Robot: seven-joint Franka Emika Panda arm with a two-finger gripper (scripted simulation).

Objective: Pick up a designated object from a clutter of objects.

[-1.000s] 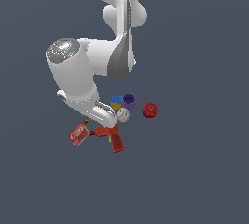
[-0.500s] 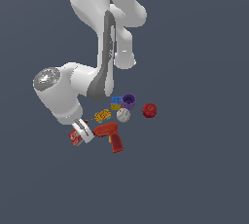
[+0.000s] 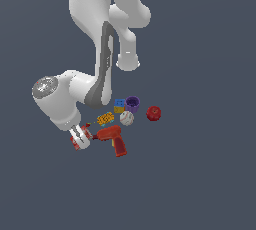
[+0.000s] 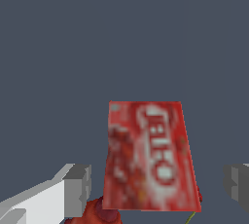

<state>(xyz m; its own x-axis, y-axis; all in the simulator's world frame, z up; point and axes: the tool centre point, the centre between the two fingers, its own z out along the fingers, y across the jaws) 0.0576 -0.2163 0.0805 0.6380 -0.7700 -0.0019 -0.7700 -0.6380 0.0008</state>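
Change over the last second: the arm has been swung from above the middle of the clutter toward the exterior view's left and lowered. The hand (image 3: 80, 138) is now parked at the left edge of the group, directly over the red box (image 3: 78, 143).

Left to right in the exterior view:
- red box, mostly hidden under the hand, only red slivers shown at the fingers
- red drill (image 3: 114, 138), just beside the box on its right, apparently touching or nearly so
- orange-yellow piece (image 3: 105, 119) and white baseball (image 3: 126, 118) behind the drill
- blue-yellow block (image 3: 119, 105) and purple cup (image 3: 132, 104) further back
- red ball (image 3: 153, 113), set apart at the right end

Wrist view: the red box (image 4: 151, 157) is seen lying flat, white lettering up, centred between the two fingers (image 4: 78, 189). The hand is spread wide, with a clear gap left on each side of the box. Nothing is held. A bit of the drill is seen past the box's near edge.

Meaning for the task: the approach is judged essentially done and the correct target is lined up, not the drill or ball. Grasp and lift are not yet done. The box appears slightly skewed to the finger line, so some rotation on closing is to be expected. The drill's closeness is flagged as the main risk, since one finger could be brought down on it. Remaining height above the box cannot be told.
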